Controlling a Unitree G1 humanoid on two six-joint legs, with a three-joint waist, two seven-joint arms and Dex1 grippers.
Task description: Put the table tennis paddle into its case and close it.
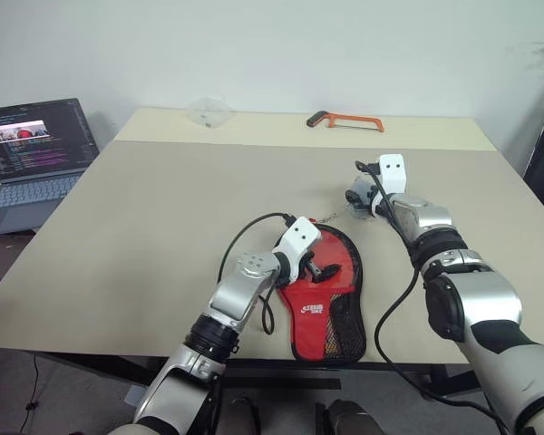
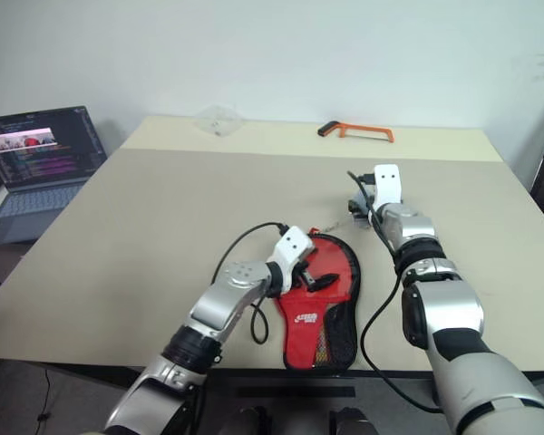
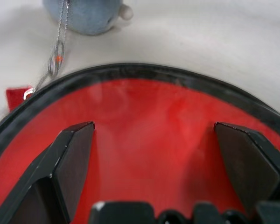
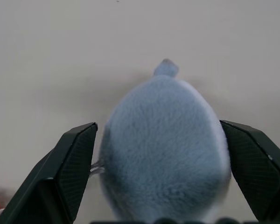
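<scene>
Beige table (image 1: 145, 236): the case (image 1: 331, 313) lies red side up at the near edge, long axis toward the robot. Left gripper (image 1: 324, 269) hangs spread directly over its round end; right gripper (image 4: 161, 175), also spread, flanks a blue-grey plush charm beyond. The paddle is probably inside.

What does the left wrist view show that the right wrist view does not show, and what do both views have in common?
Left wrist view: the red face of the case with its black edge, lying under the open left pincer, and a thin metal chain running from the case toward a fluffy blue-grey plush charm.

Right wrist view: the open right pincer with its fingers on both sides of that charm, close up, not yet squeezing it.

Both share: the blue-grey plush charm and the beige table.
</scene>
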